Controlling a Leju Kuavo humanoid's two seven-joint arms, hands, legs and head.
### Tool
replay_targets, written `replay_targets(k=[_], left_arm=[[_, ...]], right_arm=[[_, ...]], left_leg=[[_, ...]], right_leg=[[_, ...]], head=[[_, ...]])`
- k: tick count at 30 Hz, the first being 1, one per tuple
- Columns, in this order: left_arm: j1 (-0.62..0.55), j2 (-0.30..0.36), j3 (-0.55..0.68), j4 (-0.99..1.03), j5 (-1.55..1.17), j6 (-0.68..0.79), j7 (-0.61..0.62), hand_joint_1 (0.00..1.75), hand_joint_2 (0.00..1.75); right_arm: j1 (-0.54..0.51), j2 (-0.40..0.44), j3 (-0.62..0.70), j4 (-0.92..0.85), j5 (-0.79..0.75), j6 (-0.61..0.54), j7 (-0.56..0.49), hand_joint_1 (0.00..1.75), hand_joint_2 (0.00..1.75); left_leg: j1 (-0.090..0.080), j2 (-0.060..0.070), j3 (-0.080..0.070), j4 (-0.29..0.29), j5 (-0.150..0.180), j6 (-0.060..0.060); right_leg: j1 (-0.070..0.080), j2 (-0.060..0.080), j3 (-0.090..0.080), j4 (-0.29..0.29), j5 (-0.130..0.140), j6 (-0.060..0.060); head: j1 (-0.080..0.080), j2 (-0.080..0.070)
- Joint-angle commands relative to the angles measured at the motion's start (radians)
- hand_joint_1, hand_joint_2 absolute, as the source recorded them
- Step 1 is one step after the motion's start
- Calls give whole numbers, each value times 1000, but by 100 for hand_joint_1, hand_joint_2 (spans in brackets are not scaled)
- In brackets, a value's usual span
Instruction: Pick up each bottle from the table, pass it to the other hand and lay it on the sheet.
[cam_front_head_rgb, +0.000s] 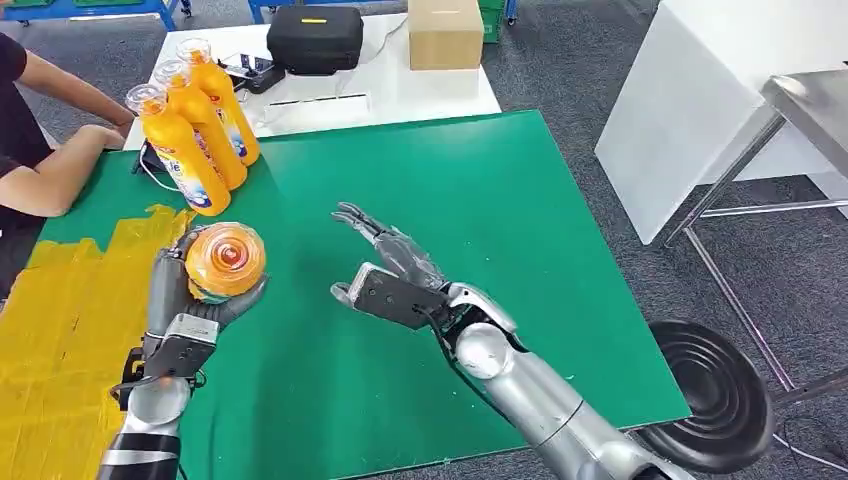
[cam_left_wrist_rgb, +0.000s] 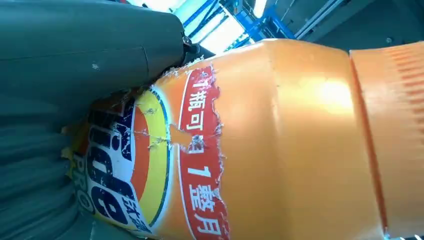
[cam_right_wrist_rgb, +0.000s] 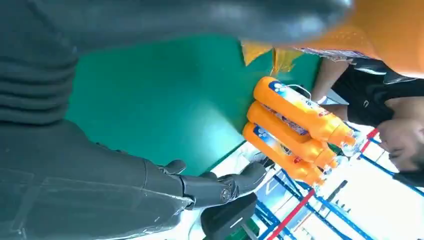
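Observation:
My left hand (cam_front_head_rgb: 185, 300) grips an orange bottle (cam_front_head_rgb: 225, 260) upright above the green sheet (cam_front_head_rgb: 480, 200), its cap toward the camera. Up close, the bottle (cam_left_wrist_rgb: 280, 145) shows a torn red and blue label, with my left hand (cam_left_wrist_rgb: 75, 75) wrapped round it. My right hand (cam_front_head_rgb: 385, 270) is open, fingers spread, a short way to the right of the bottle and not touching it. Three more orange bottles (cam_front_head_rgb: 195, 125) stand together at the sheet's far left edge; in the right wrist view the same bottles (cam_right_wrist_rgb: 295, 130) lie beyond my right hand (cam_right_wrist_rgb: 125, 185).
A person's arms (cam_front_head_rgb: 50, 150) rest at the table's far left, close to the standing bottles. Yellow tape (cam_front_head_rgb: 60, 320) covers the left part of the table. A black case (cam_front_head_rgb: 315, 38) and a cardboard box (cam_front_head_rgb: 445, 32) sit on the white table behind. A metal frame (cam_front_head_rgb: 760, 180) stands at the right.

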Motion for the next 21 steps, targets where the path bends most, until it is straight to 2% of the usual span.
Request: replay_targets(k=[1,4,6,7,9,11,12,15,21], left_arm=[[9,62,50,62,-588,358,223,175,175],[26,122,96,193,-599,362,263,175,175],[25,138,127,293,-732,420,318,175,175],[23,148,137,343,-796,423,356,175,175],[-9,177,133,467,-838,413,390,175,175],[-46,258,16,560,-842,370,509,175,175],[-85,290,-22,645,-842,236,550,175,175],[-143,303,-37,753,-842,258,562,175,175],[-131,302,-47,724,-842,222,574,175,175]], right_arm=[[42,-71,-78,-136,-53,-38,-58,0,0],[110,-158,-165,-280,-109,-28,-59,0,0],[131,-172,-208,-305,-133,-17,-74,0,0],[137,-175,-221,-310,-143,-10,-84,0,0],[137,-179,-226,-306,-144,-7,-85,0,0],[133,-181,-221,-297,-143,-5,-85,0,0],[131,-183,-215,-293,-137,2,-81,0,0],[139,-183,-217,-296,-132,4,-80,0,0],[147,-181,-220,-294,-128,6,-79,0,0]], left_leg=[[2,-3,3,0,-2,-1],[1,-4,5,-2,-1,-1],[0,-3,3,-2,0,0],[1,-5,7,-3,-1,-1],[0,-2,4,-2,-1,-1],[0,-3,5,-2,-1,-1],[1,-4,6,-2,-1,-2],[1,-6,4,-1,0,-2],[1,-2,4,-1,-1,-1]], right_leg=[[1,1,4,-1,-2,0],[1,0,6,-2,-2,0],[-1,-1,4,-2,-1,0],[0,-1,8,-3,-2,0],[0,0,4,-2,-1,0],[0,0,5,-2,-1,0],[0,0,6,-2,-2,-1],[1,-3,4,-1,-1,-1],[0,0,3,0,-1,0]], head=[[0,0],[0,0],[0,0],[0,0],[0,0],[0,0],[0,0],[0,0],[0,0]])
